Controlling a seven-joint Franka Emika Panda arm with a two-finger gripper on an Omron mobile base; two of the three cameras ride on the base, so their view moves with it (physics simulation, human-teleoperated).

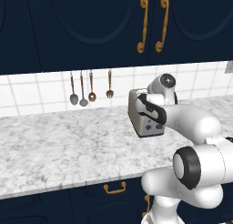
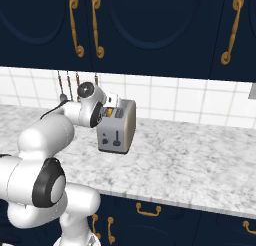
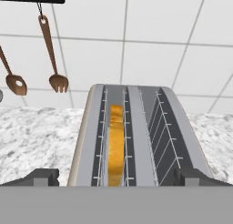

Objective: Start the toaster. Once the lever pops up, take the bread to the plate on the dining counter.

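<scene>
The toaster (image 2: 118,126) stands on the marble worktop (image 2: 190,165) near its back edge, by the tiled wall. The bread (image 3: 116,143) sits upright in the toaster's left slot as the hand view shows it, its golden crust edge showing. The gripper (image 3: 116,176) hovers just above the toaster's top, jaws spread wide to either side, holding nothing.

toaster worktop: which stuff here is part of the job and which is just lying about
Part of the job:
- toaster on the marble worktop
- bread, sitting in the toaster's left slot in the hand view
- gripper, open, right above the toaster

Just there:
- utensils hanging on the tiled wall
- navy cabinets with brass handles
</scene>
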